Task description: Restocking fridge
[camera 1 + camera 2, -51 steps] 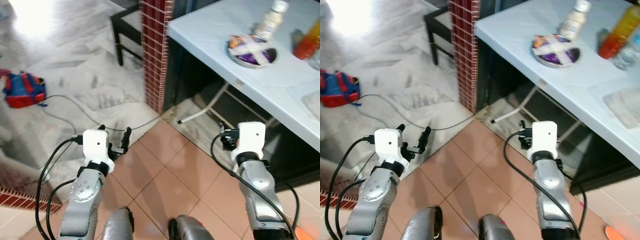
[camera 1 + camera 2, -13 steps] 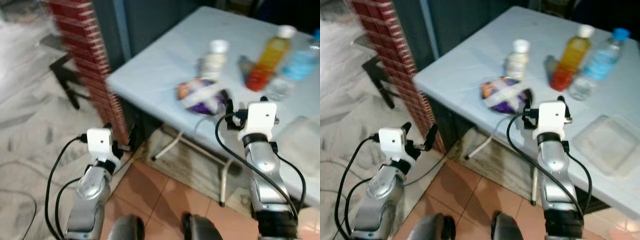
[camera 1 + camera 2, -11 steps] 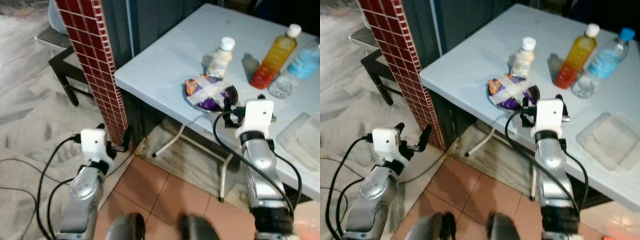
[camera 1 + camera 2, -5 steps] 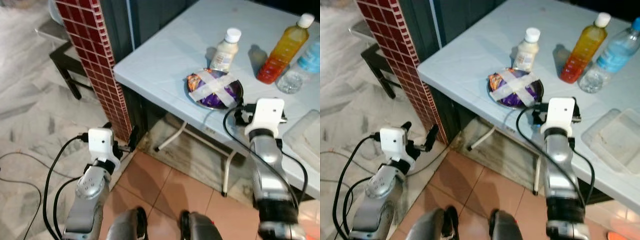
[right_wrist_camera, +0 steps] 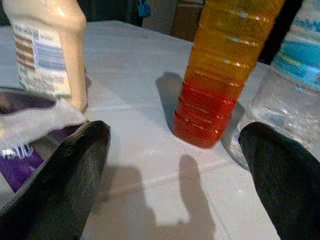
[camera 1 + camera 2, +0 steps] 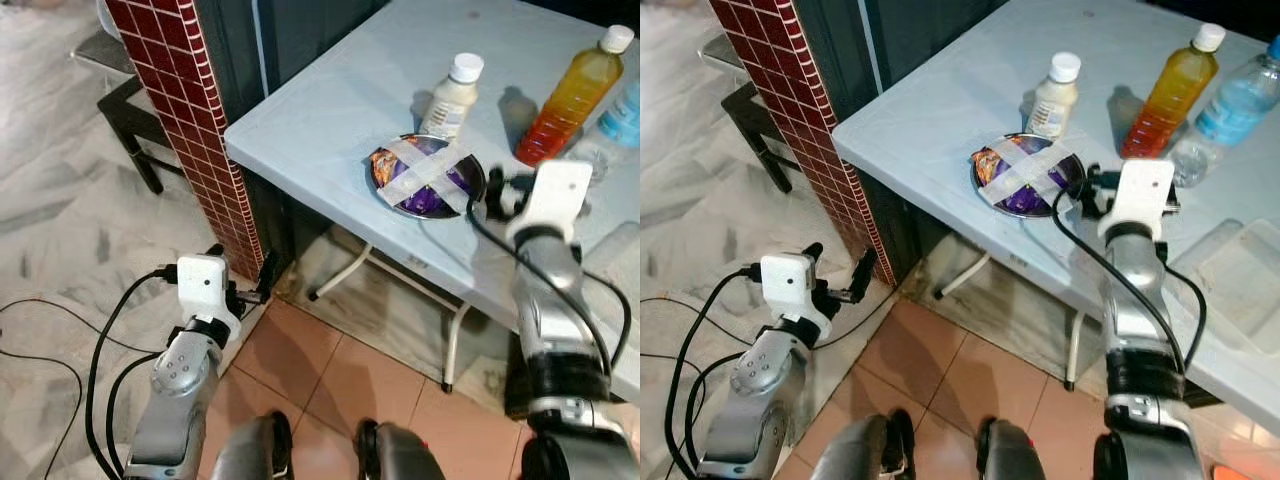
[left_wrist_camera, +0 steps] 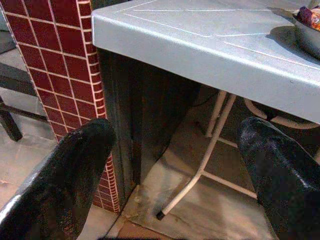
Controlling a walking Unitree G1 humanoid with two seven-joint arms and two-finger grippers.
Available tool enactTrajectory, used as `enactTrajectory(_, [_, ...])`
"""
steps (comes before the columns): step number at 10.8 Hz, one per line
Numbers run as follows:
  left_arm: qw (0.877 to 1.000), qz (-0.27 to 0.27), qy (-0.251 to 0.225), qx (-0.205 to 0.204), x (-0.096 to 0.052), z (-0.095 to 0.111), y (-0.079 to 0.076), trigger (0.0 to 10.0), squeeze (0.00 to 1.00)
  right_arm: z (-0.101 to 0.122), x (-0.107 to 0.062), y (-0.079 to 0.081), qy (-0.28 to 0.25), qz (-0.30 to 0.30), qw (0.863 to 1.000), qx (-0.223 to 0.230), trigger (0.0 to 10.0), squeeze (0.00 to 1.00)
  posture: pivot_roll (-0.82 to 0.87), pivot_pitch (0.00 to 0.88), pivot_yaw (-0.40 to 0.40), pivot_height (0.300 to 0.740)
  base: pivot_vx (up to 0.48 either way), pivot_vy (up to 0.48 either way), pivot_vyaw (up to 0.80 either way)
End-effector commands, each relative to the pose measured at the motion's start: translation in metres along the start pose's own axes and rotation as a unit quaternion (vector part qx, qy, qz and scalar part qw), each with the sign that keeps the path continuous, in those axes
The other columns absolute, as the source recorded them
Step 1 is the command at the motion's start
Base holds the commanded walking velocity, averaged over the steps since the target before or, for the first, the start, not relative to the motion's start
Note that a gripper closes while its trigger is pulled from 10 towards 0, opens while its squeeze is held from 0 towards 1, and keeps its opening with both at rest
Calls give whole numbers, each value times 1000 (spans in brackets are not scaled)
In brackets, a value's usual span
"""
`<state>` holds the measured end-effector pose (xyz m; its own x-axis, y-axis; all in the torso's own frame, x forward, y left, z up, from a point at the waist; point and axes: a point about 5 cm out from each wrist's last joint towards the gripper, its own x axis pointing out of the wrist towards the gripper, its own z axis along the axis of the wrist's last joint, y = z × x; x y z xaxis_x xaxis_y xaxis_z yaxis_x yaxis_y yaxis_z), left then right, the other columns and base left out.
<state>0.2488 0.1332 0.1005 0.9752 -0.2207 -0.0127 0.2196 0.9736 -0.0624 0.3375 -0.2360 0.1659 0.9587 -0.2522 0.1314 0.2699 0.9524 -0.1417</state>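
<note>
Splayed right fingers (image 5: 50, 175), ribbed, likely plastic, orange bottle (image 5: 225, 70)

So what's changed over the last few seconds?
The robot has walked up to the table. The right gripper has risen higher over the tabletop, open, facing the orange bottle, beside the taped bowl. Nothing grasped. The left gripper stays low and open; bottles and bowl unmoved.
</note>
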Motion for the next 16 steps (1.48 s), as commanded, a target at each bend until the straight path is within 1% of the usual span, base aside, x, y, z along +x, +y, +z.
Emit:
enactTrajectory(1, [1000,5,0,7,-2,2,2,10000,0,-1,2,-3,0,1,1000,7,10000,0,32,168,36,740,0,0,0])
enactTrajectory(3, [1000,-1,2,11,-2,2,1,10000,0,-1,7,0,0,31,999,30,10000,0,29,168,38,740,0,0,0])
enactTrajectory(5, [1000,-5,2,15,0,2,-1,10000,0,-11,8,9,35,66,997,36,10000,0,31,166,36,740,0,0,0])
enactTrajectory(6, [1000,-6,2,15,0,2,-2,10000,0,-17,8,11,51,74,996,29,10000,0,31,163,35,740,0,0,0])
enactTrajectory(7, [1000,-10,4,15,-2,1,-5,10000,0,-33,6,11,95,75,992,18,10000,0,35,157,34,740,0,0,0])
enactTrajectory(8, [1000,-10,5,16,-1,1,-5,10000,0,-39,5,11,114,76,990,35,10000,0,38,153,35,740,0,0,0])
enactTrajectory(9, [1000,-12,2,15,1,4,-5,10000,0,-43,4,12,129,76,987,63,7804,0,40,152,36,740,0,0,0])
enactTrajectory(10, [1000,-14,0,16,1,6,-6,10000,0,-47,3,13,142,69,983,93,3843,0,41,153,37,740,0,0,0])
enactTrajectory(11, [1000,-14,1,17,1,5,-5,10000,0,-48,0,17,151,71,979,121,784,0,37,155,40,740,0,0,0])
enactTrajectory(12, [1000,-16,3,18,1,4,-6,10000,0,-50,-5,24,161,74,972,153,1059,0,36,155,41,740,0,0,0])
enactTrajectory(13, [1000,-17,4,18,1,4,-6,10000,0,-50,-7,28,163,75,971,161,1176,0,35,154,42,740,0,0,0])
enactTrajectory(14, [1000,-18,3,20,3,5,-6,10000,0,-47,-8,33,160,76,967,184,1176,0,34,154,42,740,0,0,0])
enactTrajectory(15, [1000,-15,3,23,3,5,-5,10000,0,-45,-8,37,170,67,959,217,0,0,35,152,39,740,0,0,0])
enactTrajectory(16, [1000,-14,3,23,2,4,-4,10000,0,-44,-9,39,174,67,956,229,0,0,36,152,37,740,0,0,0])
